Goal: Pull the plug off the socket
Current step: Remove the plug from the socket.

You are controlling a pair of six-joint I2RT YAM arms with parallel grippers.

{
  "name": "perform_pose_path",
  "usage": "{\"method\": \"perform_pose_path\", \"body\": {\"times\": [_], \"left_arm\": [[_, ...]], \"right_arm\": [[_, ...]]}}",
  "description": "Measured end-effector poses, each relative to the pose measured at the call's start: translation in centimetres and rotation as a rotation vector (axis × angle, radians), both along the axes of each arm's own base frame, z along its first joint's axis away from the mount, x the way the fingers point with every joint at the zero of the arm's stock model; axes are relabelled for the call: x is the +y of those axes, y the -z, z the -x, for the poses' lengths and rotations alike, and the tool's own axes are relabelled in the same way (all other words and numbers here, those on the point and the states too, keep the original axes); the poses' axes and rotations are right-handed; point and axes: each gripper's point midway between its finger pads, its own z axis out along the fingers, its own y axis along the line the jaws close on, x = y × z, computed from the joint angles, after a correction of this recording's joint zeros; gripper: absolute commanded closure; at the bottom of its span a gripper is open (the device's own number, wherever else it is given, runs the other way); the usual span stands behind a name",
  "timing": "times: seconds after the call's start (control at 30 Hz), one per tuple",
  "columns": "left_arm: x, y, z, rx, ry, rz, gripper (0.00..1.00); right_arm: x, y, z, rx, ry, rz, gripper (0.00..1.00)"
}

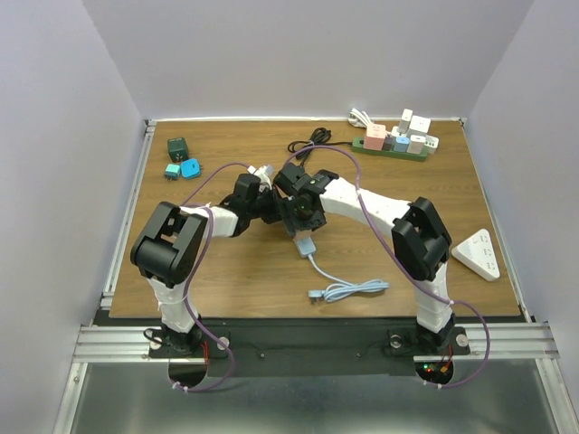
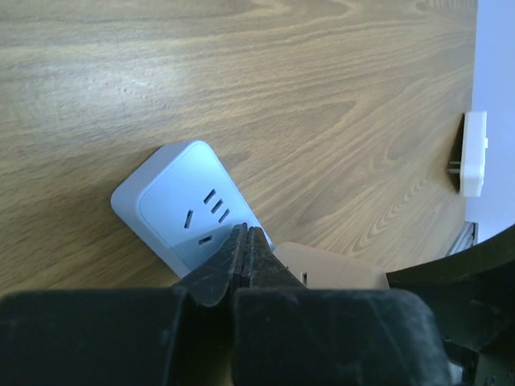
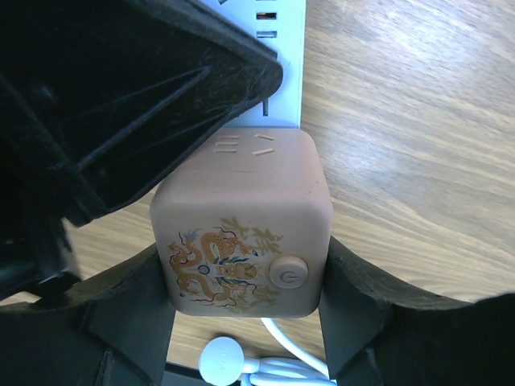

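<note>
Right gripper [image 3: 245, 269] is hugging one pink cube plug [image 3: 241, 217], fingers pressing both its sides. The plug is sitting against one pale blue socket block [image 2: 173, 197] at its 12 o'clock. Left gripper [image 2: 245, 241], pinched tight and empty, is pressing down on that block. Two arms, left arm [image 1: 172, 244] and right arm [image 1: 421, 235], are bending inward and meeting mid-table.

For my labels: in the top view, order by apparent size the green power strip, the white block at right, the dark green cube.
Largest: green power strip.
Then white block.
Smallest: dark green cube.
</note>
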Motion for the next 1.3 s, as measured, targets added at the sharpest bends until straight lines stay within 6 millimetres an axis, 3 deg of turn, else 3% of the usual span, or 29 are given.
{"method": "perform_pose_path", "body": {"times": [0.33, 0.53, 0.87, 1.13, 1.3], "left_arm": [[-1.6, 0.3, -0.5, -0.096, -0.004, 0.030, 1.00], [-1.8, 0.8, -0.1, -0.106, -0.005, 0.030, 1.00], [-1.9, 0.7, 0.2, -0.105, -0.007, 0.040, 1.00], [-1.8, 0.5, 0.0, -0.121, -0.020, 0.043, 1.00], [-0.4, 3.2, 0.6, -0.061, -0.056, -0.017, 1.00]], "right_arm": [[-1.3, -1.8, 0.2, -0.030, 0.019, 0.026, 0.99], [-1.4, 0.3, 1.2, 0.000, 0.011, 0.010, 0.99], [-1.1, 0.1, 1.0, -0.009, 0.003, -0.007, 1.00], [-1.4, -3.1, 1.0, -0.060, 0.012, -0.047, 1.00], [-1.9, -5.4, 1.9, -0.079, 0.025, -0.070, 1.00]]}}
